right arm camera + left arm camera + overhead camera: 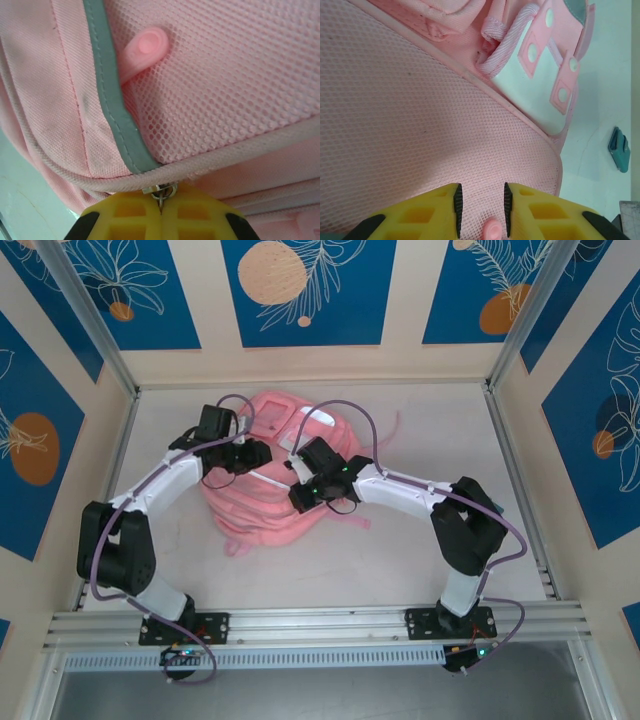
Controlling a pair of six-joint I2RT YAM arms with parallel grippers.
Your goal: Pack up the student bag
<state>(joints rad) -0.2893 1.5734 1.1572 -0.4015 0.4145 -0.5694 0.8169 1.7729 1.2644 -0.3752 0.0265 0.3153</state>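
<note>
Pink bag (262, 520) lies flat on the bench (400, 570), toward the far wall, w/ both arms reaching in over it. Left hand (252, 455) is over the bag, just left of its middle. Right hand (301, 498) is over the bag's middle, just right of the left one.

Left wrist view: yellow fingers (420, 215) are spread a little, w/ a narrow gap between the black pads (457, 205). A small round pink zip tab (492, 231) sits in that gap, nearer one pad; can't tell if it's touched. Pink mesh fabric of the bag lies under the hand. Beyond it are a woven pink loop (502, 45) and a pale panel (540, 100) w/ pink tabs. A teal item (620, 150) lies on the bench just off the bag's edge; too small to say what it is.

Right wrist view: yellow fingers (125, 220) are pressed together, pinching a small metal zip ring (161, 192) at the bag's corded seam. Above the seam a grey strip (112, 100) runs along the bag's mesh, and another round pink tab (150, 44) pokes out beside the strip
</note>
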